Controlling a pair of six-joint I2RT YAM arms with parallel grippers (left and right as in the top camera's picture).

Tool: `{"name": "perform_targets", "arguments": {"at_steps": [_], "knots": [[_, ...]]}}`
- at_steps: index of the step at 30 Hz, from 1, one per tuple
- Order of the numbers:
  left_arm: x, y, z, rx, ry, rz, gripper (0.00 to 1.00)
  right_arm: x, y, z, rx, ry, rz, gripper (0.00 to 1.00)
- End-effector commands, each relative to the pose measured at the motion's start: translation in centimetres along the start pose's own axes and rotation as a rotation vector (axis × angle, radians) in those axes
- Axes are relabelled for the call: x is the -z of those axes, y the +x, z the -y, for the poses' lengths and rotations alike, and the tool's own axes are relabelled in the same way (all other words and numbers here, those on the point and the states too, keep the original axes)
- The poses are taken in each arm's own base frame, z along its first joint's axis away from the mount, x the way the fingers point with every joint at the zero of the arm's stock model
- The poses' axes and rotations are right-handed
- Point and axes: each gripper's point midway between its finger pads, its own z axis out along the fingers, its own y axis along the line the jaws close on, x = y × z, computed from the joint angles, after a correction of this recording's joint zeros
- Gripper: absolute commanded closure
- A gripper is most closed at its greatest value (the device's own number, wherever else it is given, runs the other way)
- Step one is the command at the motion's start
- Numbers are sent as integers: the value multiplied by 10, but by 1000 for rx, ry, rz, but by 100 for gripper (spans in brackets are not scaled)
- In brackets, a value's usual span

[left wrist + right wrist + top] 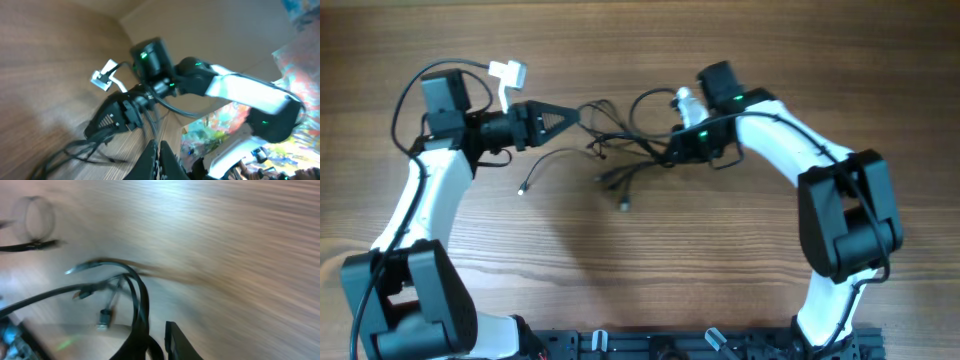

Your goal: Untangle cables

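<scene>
Carefully now: your left gripper (pixel 574 115), clamped shut on what looks like one strand, faces your right gripper (pixel 670 153) across the cables (pixel 620 148), which hang knotted in the air between them. Whether the right one grips anything you cannot tell. Its blurred wrist view shows several black strands and plug ends, with a loop running down past one finger (pixel 176 340). To do this step well, draw the two sides apart slowly and low, and check that the knot loosens rather than cinches. From overhead you get the whole tangle and a loose plug (pixel 523 188) lying apart to the left. The right wrist view shows a small plug (pixel 103 320) below the loop, and the left wrist view shows the right arm (pixel 240 90) opposite.
</scene>
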Motion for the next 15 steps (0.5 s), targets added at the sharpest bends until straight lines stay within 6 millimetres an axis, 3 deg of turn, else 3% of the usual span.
{"name": "perform_targets", "arguments": {"at_steps": [1,5,9,10,12,14,15], "knots": [[30,-18,15,5,30,59,96,10,1,64,-187,58,9,85],[36,-18,12,28,19,77,96,22,-4,77,-227,15,37,85],[20,-12,-7,74,-94,57,88,21,-5,73,-221,-2,37,84],[12,-6,-19,91,-167,42,71,22,-6,71,-220,-16,43,84],[-6,15,-39,118,-296,-26,53,24,-8,68,-225,-51,47,84],[-24,51,-56,172,-450,-152,23,25,-8,68,-232,-67,48,79],[-29,67,-61,197,-510,-205,22,26,-8,68,-231,-66,49,75]]}}
